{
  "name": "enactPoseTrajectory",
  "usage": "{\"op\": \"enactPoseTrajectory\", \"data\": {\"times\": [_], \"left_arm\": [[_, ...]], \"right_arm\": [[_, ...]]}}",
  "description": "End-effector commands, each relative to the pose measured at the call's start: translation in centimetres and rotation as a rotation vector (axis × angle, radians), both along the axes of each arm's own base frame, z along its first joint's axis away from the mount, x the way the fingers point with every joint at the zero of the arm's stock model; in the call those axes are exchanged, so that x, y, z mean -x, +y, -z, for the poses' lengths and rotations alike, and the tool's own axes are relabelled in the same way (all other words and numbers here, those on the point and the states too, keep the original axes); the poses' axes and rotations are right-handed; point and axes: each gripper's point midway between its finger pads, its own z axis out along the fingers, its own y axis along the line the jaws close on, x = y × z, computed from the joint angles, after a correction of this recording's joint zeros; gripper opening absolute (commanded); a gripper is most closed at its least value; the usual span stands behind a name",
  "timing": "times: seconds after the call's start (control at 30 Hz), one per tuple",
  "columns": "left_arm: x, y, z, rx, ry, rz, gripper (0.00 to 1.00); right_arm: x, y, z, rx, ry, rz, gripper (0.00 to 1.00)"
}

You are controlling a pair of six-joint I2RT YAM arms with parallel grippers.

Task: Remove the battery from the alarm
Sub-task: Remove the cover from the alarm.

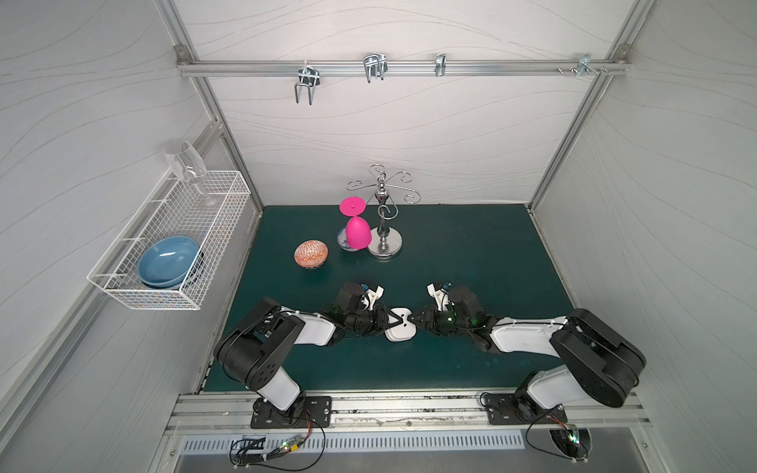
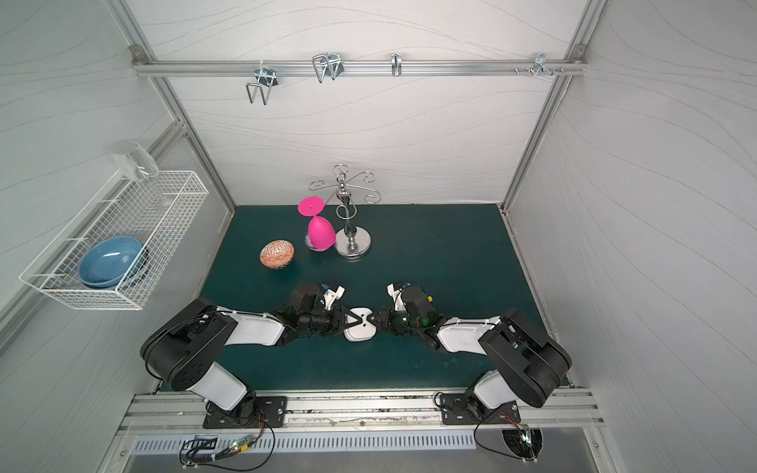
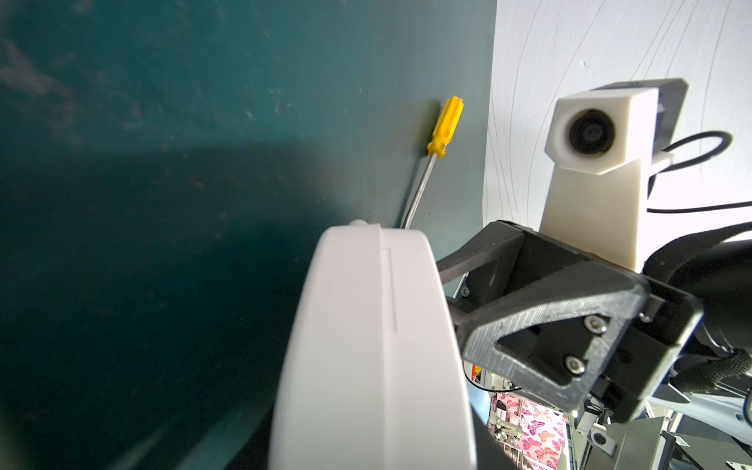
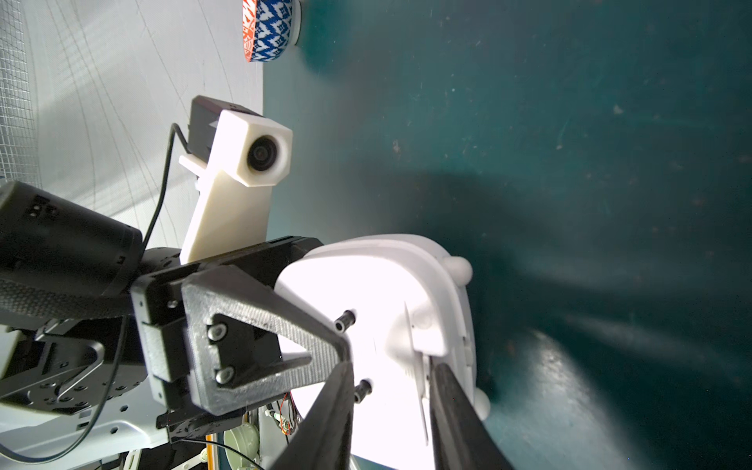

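Alarm (image 1: 399, 332) is held tip-to-tip between both claws, back turned up.
Left gripper (image 1: 398, 318) is pinched on its near rim. Right gripper (image 1: 414, 317) is over the alarm's back, at the battery slot, jaws part-spread; contact cannot be told. Battery is not seen, judged inside, nearer the right claw. Open mat (image 1: 450, 254) is left behind both claws; screwdriver (image 3: 443, 126) lies beyond the alarm.

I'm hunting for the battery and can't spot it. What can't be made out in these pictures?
- The battery: in no view; presumably inside the alarm.
- The alarm's dial: faces away from every camera.
- The screwdriver: tip behind the alarm, left wrist view.
- Patterned bowl: cut off by the frame edge, right wrist view.
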Motion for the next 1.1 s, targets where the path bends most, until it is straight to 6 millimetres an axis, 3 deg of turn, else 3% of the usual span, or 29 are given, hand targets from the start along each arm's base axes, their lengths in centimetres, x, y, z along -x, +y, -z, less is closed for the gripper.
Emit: {"op": "enactPoseTrajectory", "data": {"times": [0.0,0.5,0.87,1.07], "left_arm": [[-1.1,0.6,1.3,-0.069,-0.002,-0.050,0.21],[-1.1,0.1,1.0,-0.034,0.014,-0.039,0.21],[-1.3,0.4,1.4,-0.057,0.026,-0.053,0.21],[-1.3,0.4,1.5,-0.060,0.029,-0.052,0.23]], "right_arm": [[0.4,2.5,-5.3,-0.199,-0.098,-0.099,0.35],[0.8,4.7,-5.2,-0.213,-0.074,-0.158,0.34],[0.2,3.1,-7.2,-0.239,-0.126,-0.123,0.34],[0.0,2.0,-6.2,-0.188,-0.107,-0.101,0.35]]}}
